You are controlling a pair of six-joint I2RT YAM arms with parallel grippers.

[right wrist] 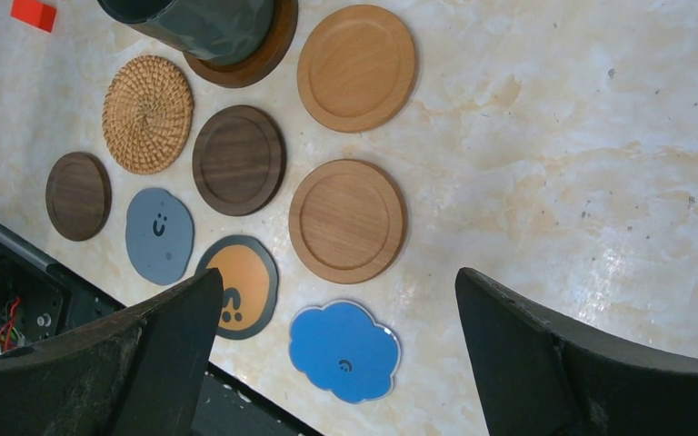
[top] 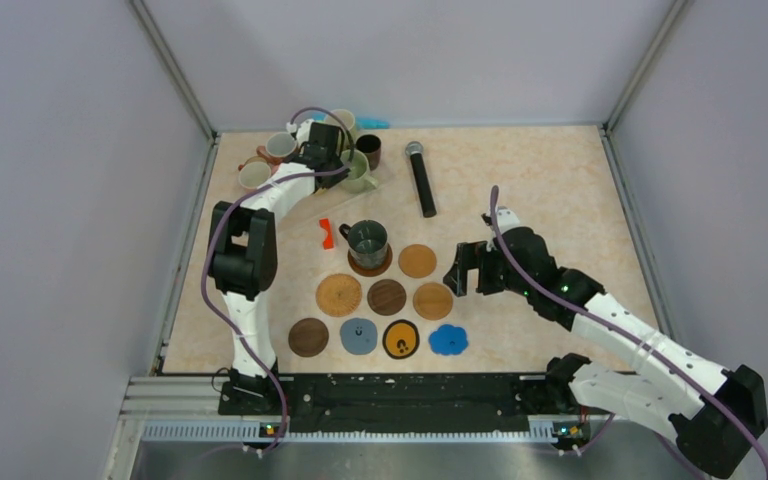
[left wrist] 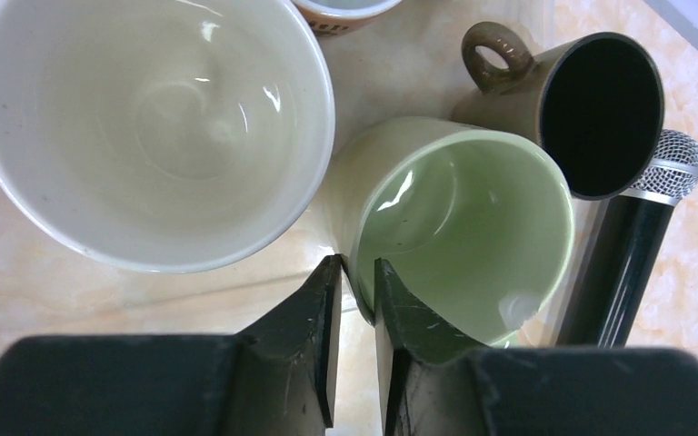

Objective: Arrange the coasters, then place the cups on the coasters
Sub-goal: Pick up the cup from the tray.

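Note:
Several coasters lie in rows at the table's front middle, among them a woven one (top: 339, 295), a grey-blue one (top: 359, 335), a black-and-yellow one (top: 401, 339) and a blue scalloped one (top: 448, 340) (right wrist: 344, 351). A dark green cup (top: 368, 240) stands on a brown coaster (top: 370, 266). The other cups cluster at the back left. There my left gripper (top: 345, 170) (left wrist: 357, 265) is shut on the pale green cup (left wrist: 463, 227), one finger inside the rim and one outside. My right gripper (top: 465, 270) (right wrist: 338, 277) hangs open to the right of the coasters, holding nothing.
A white cup (left wrist: 154, 118) and a brown cup (left wrist: 591, 109) flank the pale green one. A black microphone (top: 421, 178) (left wrist: 632, 245) lies just right of the cluster. A small red piece (top: 326, 233) sits left of the dark green cup. Walls enclose the table.

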